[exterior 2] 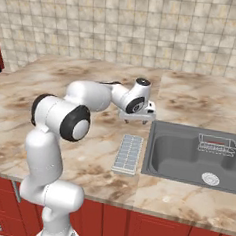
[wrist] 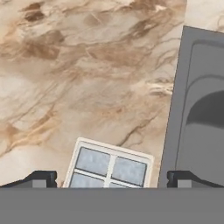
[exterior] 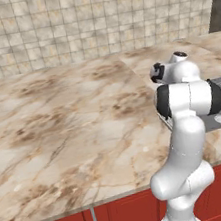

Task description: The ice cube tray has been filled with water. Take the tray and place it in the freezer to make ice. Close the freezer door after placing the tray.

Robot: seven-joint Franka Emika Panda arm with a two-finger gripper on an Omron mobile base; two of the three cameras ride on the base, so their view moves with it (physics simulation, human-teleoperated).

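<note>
Marble tabletop [exterior 2: 87, 152] runs below a tiled wall [exterior 2: 147, 32], with red cabinets [exterior 2: 146, 227] beneath. Low in the middle of the right base view, the tray [exterior 2: 128, 153] lies flat on it, just beside the sink's [exterior 2: 186, 165] left rim; a wire basket [exterior 2: 216, 145] sits at the sink's right. Above the tray, toward frame centre, the pincer [exterior 2: 138, 121] hangs with its jaws wide apart, clear of the tray. At the bottom of the hand view, the tray's end shows between the two fingertips [wrist: 41, 178].

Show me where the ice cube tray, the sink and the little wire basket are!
ice cube tray [exterior 2: 127, 153], right base view, middle cells.
sink [exterior 2: 152, 153], right base view, left rim.
wire basket [exterior 2: 216, 145], right base view, its middle.
</note>
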